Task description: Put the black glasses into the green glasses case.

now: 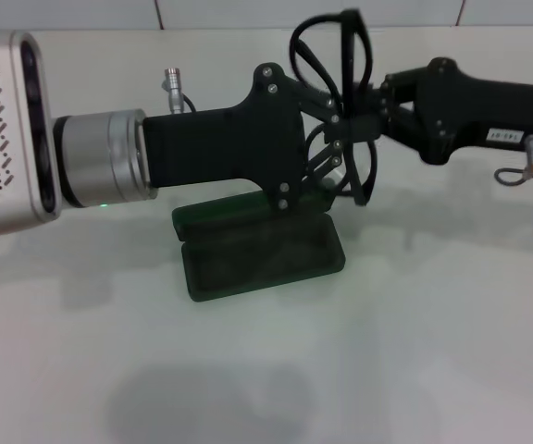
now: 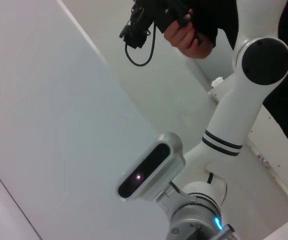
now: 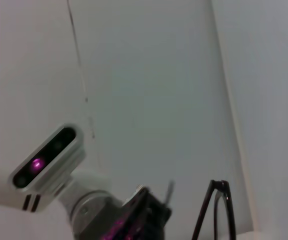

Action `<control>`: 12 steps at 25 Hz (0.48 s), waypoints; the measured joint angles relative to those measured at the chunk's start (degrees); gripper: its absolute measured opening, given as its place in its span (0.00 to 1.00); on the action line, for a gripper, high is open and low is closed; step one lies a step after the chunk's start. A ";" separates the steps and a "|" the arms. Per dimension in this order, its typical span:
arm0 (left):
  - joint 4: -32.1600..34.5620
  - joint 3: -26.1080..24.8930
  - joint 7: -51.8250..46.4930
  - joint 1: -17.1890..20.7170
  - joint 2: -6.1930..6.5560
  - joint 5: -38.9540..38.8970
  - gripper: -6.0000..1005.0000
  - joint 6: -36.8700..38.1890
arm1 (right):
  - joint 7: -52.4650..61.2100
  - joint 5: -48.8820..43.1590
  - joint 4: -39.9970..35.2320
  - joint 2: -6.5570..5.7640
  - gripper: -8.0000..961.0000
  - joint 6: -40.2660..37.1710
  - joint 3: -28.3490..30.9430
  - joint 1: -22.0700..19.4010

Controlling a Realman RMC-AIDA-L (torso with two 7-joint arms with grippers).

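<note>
While the green glasses case [image 1: 262, 252] lies open, above it we see both grippers, left [image 1: 327, 153] and right [image 1: 364, 116], clamped on the black glasses [image 1: 340, 102].

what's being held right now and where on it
The black glasses, held in the air between the left gripper and right gripper, gripped around the frame's middle; the exact spot is hidden.
</note>
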 joint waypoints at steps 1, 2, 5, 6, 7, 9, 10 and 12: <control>0.00 0.04 -0.02 -0.17 -0.02 0.00 0.03 -0.09 | -0.03 -0.08 -0.11 0.05 0.06 -0.01 -0.52 0.04; 0.00 0.12 -0.06 -0.29 -0.04 0.00 0.03 -0.24 | -0.08 -0.09 -0.21 0.09 0.06 -0.03 -1.02 0.07; 0.00 0.27 -0.18 -0.50 -0.06 0.01 0.03 -0.67 | -0.56 -0.12 -0.22 0.16 0.06 -0.35 -1.97 0.23; 0.00 0.29 -0.20 -0.52 -0.07 0.01 0.03 -0.79 | -0.65 -0.12 -0.22 0.17 0.06 -0.50 -1.98 0.24; 0.00 0.29 -0.25 -0.54 -0.07 0.01 0.03 -0.80 | -0.67 -0.14 -0.22 0.17 0.06 -0.64 -2.00 0.25; 0.00 0.31 -0.55 -0.57 -0.08 0.02 0.03 -0.82 | -0.70 -0.15 -0.23 0.18 0.06 -0.72 -2.02 0.25; 0.00 0.31 -0.67 -0.57 -0.08 0.02 0.03 -0.82 | -0.71 -0.15 -0.23 0.19 0.06 -0.73 -2.03 0.26; 0.00 0.27 -0.74 -0.58 -0.08 0.02 0.03 -0.83 | -0.86 -0.16 -0.26 0.18 0.06 -0.74 -2.03 0.19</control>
